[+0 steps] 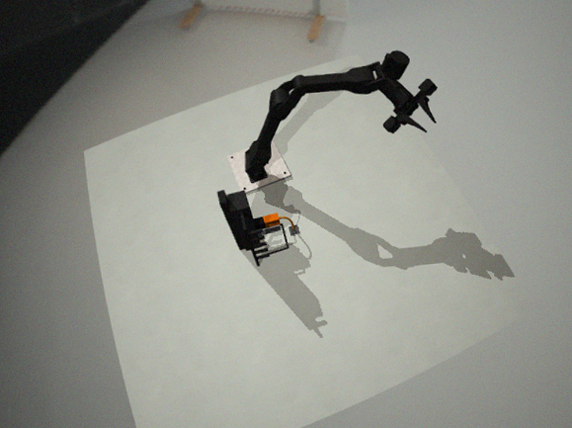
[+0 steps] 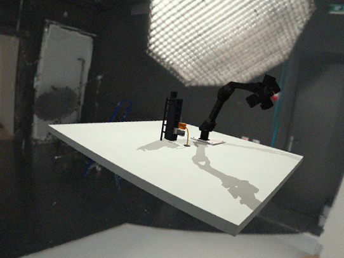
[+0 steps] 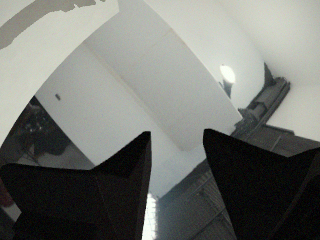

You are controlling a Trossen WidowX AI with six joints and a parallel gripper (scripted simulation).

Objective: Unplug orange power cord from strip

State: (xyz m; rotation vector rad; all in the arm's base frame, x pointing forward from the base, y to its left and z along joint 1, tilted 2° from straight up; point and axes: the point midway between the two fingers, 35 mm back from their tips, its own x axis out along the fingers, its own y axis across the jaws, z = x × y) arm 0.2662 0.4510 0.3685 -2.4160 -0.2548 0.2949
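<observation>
Two tapered black fingers of the arm's black parallel-jaw gripper stand part-way apart with nothing between them; through the gap the wrist view shows only pale surface and dark room beyond; the gripper hangs high in the air past the far right side of the white square table top, well apart from the task's things; the black jointed arm runs back from it in a bent line to a pale metal base plate bolted at its corners to the table. Near that plate stands the upright black power strip in a black ladder-like frame; the orange plug sits against the strip's face, low on it in the exterior view, seemingly plugged in; the thin orange power cord curves from the plug down to a small dark end piece lying on the table just beside the strip. No brand or label can be read on arm, strip or plug; the one sign, a green panel high on the far wall, is too blurred to read. The table top is matt white and carries long grey shadows of arm and strip; the room is dark-walled, with a large octagonal gridded softbox lamp overhead, a pale worn door at the left, and a white backdrop on wooden feet on the light floor.
</observation>
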